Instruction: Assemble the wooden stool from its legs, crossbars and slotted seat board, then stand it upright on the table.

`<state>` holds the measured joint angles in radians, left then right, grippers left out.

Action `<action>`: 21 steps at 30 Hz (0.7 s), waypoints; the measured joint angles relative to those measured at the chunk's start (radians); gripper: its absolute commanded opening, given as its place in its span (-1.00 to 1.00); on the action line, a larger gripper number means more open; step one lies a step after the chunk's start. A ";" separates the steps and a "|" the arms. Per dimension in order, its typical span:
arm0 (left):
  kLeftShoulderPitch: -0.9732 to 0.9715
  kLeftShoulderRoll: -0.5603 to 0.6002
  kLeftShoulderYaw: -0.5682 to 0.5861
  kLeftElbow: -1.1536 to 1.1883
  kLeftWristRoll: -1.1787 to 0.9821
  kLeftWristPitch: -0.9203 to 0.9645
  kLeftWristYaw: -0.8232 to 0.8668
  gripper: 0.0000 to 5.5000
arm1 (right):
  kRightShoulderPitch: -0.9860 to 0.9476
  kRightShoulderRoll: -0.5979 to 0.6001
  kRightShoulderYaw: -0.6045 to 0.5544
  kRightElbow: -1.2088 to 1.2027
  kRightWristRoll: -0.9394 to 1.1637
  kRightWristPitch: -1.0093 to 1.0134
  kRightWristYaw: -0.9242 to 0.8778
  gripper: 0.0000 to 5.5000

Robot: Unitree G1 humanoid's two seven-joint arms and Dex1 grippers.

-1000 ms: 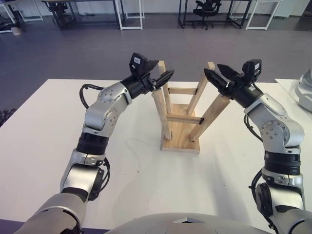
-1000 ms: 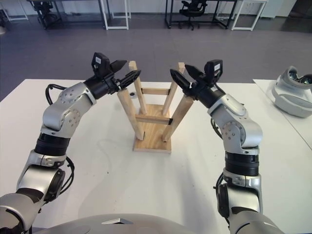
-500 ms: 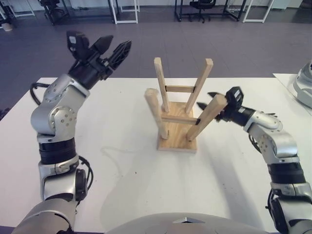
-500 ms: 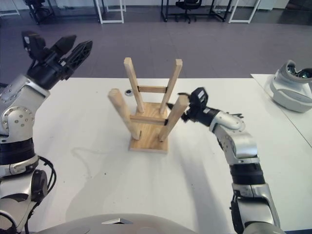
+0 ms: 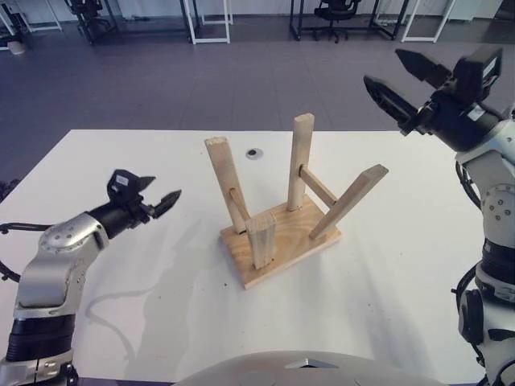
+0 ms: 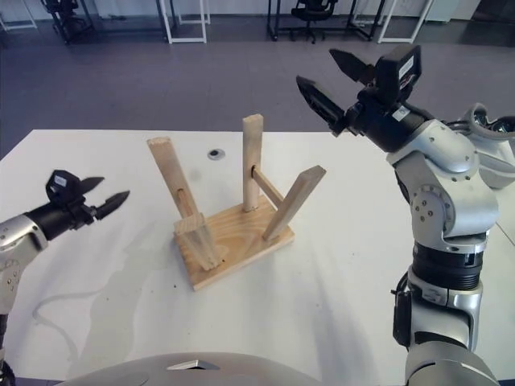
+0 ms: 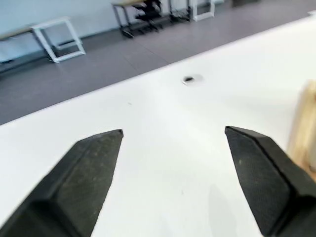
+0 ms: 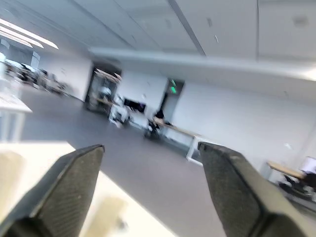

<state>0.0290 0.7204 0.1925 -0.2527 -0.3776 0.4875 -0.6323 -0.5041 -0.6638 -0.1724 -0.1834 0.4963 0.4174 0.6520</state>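
The left gripper point(image 5: 162, 191) hovers low over the left part of the white table point(image 5: 386, 269), its two fingers spread apart, holding and touching nothing. Seen from the left wrist, those fingers point(image 7: 91, 170) are black, wedge-shaped and finely pebbled on their inner faces.

Near the table's middle, well apart from both grippers, the wooden stool point(image 5: 282, 213) rests upside down. Its flat rectangular seat board point(image 5: 278, 257) lies on the table, turned at an angle to the table's edges, and four square-cut legs of pale bare wood splay upward from it. A thin crossbar point(image 5: 319, 186) joins the far leg point(image 5: 301, 161) to the right leg point(image 5: 352, 199). A small dark round disc point(image 5: 254, 153) sits on the table behind the stool.

The right gripper point(image 5: 384, 68) is raised high above the table's far right, its black tapered fingers wide apart and empty.
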 measured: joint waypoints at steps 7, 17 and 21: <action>-0.034 0.012 -0.396 0.051 0.234 -0.031 -0.109 0.38 | 0.206 0.049 0.296 0.602 -0.360 -0.377 0.109 0.30; -0.149 -0.139 -0.397 0.263 0.340 -0.153 0.051 0.38 | 0.373 0.077 0.291 0.513 -0.355 -0.477 0.181 0.30; 0.019 -0.124 -0.307 0.135 0.310 -0.140 0.062 0.38 | 0.464 0.079 0.225 0.455 -0.374 -0.477 0.080 0.30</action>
<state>0.0484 0.5962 -0.1144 -0.1181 -0.0676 0.3472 -0.5699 -0.0404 -0.5852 0.0522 0.2713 0.1223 -0.0595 0.7325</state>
